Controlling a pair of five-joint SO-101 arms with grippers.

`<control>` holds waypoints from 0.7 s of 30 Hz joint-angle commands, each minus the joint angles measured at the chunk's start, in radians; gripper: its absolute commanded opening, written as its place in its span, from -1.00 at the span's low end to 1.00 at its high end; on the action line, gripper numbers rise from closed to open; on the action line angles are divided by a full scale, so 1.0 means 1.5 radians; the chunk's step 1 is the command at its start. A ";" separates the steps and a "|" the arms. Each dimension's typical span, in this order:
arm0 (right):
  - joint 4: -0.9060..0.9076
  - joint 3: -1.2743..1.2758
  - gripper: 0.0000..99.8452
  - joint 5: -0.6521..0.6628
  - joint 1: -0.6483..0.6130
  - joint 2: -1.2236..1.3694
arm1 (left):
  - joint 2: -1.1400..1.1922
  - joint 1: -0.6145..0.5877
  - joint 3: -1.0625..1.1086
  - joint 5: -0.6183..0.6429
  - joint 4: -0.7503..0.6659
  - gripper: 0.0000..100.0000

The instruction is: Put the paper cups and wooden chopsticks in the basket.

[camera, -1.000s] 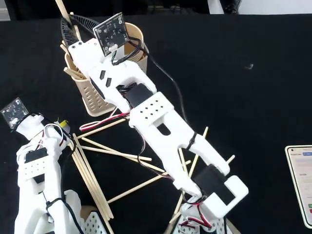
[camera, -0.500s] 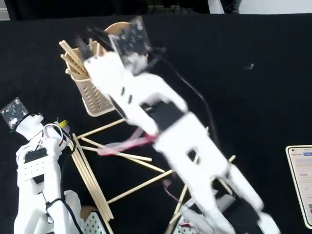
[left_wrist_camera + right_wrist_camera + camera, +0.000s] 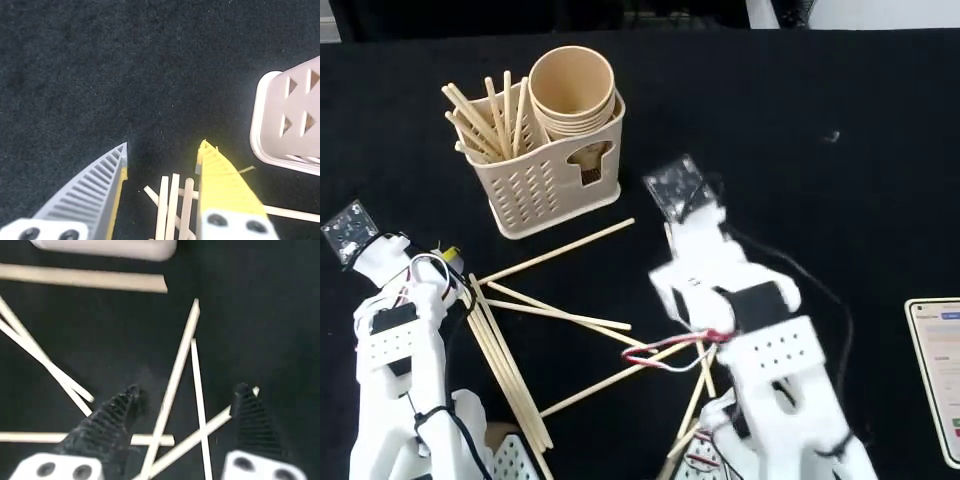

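Note:
A beige basket (image 3: 552, 178) stands at the back left. It holds a stack of paper cups (image 3: 572, 85) and several wooden chopsticks (image 3: 485, 118). More chopsticks (image 3: 560, 313) lie scattered on the black table in front of it. My right arm (image 3: 730, 300) hangs over the loose sticks at the middle front. The right gripper (image 3: 187, 388) is open, with crossed chopsticks (image 3: 175, 380) on the cloth below its jaws. My left gripper (image 3: 164, 145) is open too, low at the front left, with a bundle of chopstick ends (image 3: 172, 207) between its fingers. The basket's corner (image 3: 287, 120) is close by.
A phone (image 3: 935, 365) lies at the table's right edge. A long bundle of chopsticks (image 3: 508, 370) runs beside my left arm (image 3: 395, 340). The back right of the black cloth (image 3: 820, 130) is bare.
My right arm has pulled back from over the basket to the middle front, above the loose sticks. The chopstick it held there has left its jaws. The left arm has kept still.

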 commanded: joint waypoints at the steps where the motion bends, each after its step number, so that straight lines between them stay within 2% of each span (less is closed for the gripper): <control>1: -0.085 0.075 -0.42 0.046 0.024 0.065 | -0.012 -0.004 -0.007 0.001 -0.010 -0.55; 4: -0.121 0.061 -0.42 0.051 0.019 0.153 | -0.012 -0.004 -0.007 0.001 -0.010 -0.55; 11: -0.120 -0.081 -0.42 0.053 0.020 0.396 | -0.012 -0.006 -0.007 0.001 -0.010 -0.55; 15: -0.069 -0.164 -0.42 0.053 0.020 0.520 | -0.012 -0.006 -0.007 0.001 -0.010 -0.55; 17: -0.037 -0.200 -0.52 0.053 0.020 0.565 | -0.012 -0.006 -0.007 0.001 -0.010 -0.55; 21: -0.041 -0.232 -0.99 0.054 0.020 0.617 | -0.012 -0.006 -0.007 0.001 -0.010 -0.55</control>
